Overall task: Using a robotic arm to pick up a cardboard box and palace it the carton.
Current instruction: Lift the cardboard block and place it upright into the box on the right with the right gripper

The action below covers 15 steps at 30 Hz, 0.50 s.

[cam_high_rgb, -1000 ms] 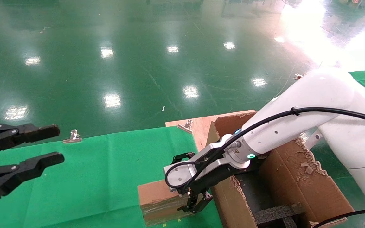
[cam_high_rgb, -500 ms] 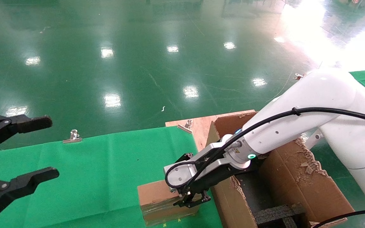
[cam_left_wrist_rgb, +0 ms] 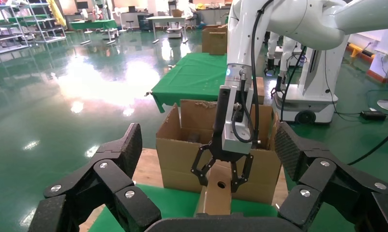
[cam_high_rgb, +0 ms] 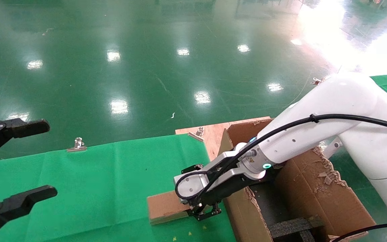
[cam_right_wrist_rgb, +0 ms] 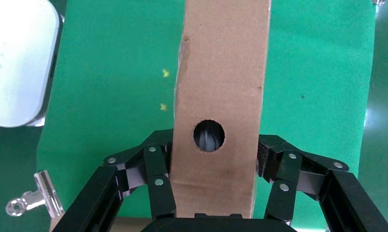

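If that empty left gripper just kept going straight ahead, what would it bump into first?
Probably the cardboard box, being gripped by the right gripper straight ahead in the left wrist view; the carton stands behind it. The left gripper is open; depth is hard to judge.

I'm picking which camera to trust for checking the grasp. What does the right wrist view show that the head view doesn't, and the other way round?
The right wrist view but not the head view: the round hole in the cardboard box's narrow side, with the right gripper's fingers closing on both flanks. The head view but not the right wrist view: the carton with black foam dividers, the white robotic arm, and the open left gripper hanging apart on the left. Both: the box being gripped over the green cloth.
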{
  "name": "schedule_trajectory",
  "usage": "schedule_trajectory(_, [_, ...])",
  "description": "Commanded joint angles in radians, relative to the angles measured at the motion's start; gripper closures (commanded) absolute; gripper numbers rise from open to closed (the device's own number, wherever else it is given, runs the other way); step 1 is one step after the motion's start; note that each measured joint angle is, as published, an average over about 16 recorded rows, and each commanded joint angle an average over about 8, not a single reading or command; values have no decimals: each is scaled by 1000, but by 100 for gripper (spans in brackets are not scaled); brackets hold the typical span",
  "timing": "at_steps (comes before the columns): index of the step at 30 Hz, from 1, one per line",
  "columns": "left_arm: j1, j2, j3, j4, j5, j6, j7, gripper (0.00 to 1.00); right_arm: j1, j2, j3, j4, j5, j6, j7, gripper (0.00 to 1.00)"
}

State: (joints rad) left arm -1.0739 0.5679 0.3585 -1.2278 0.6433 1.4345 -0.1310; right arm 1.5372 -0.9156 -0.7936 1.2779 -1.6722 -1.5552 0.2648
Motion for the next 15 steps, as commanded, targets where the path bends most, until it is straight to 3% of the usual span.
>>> schedule_trajectory(1, [0, 0, 0, 0, 0, 0, 0, 0, 3, 1, 3, -6, 7, 1, 2, 100])
schedule_trajectory(8, [0, 0, 0, 0, 0, 0, 0, 0, 168, 17, 17, -113, 52, -23, -57, 100])
schedule_trajectory(15, [0, 0, 0, 0, 0, 0, 0, 0, 372, 48, -42, -240, 127, -39, -156, 100])
